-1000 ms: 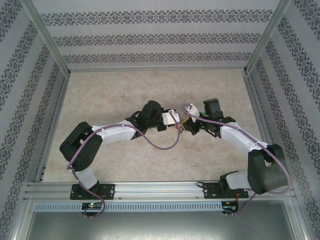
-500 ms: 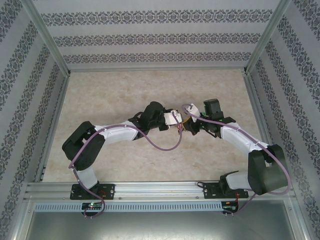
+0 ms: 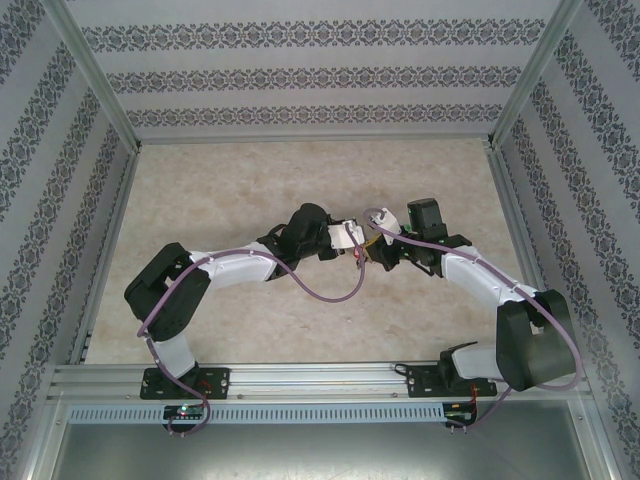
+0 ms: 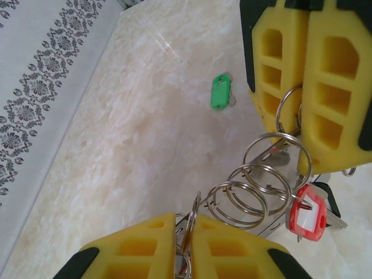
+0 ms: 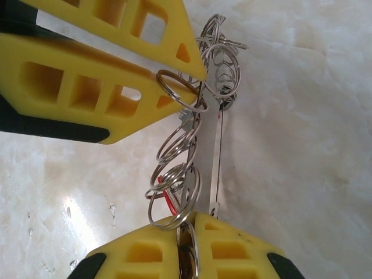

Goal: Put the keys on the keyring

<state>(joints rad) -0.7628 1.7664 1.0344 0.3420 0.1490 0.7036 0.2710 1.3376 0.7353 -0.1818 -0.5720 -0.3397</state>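
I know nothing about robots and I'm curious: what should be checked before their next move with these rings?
1. Left gripper jaws shut on one end of the keyring: ok.
2. Right gripper jaws shut on the other end: ok.
3. Keyring spans between both grippers: ok.
4. Red key tag joined to a ring: ok; it hangs from one.
5. Green key tag on the keyring: not ok; it lies apart on the table.

Lab test booth: aluminium frame (image 3: 300,375), patterned wall panels (image 3: 310,75)
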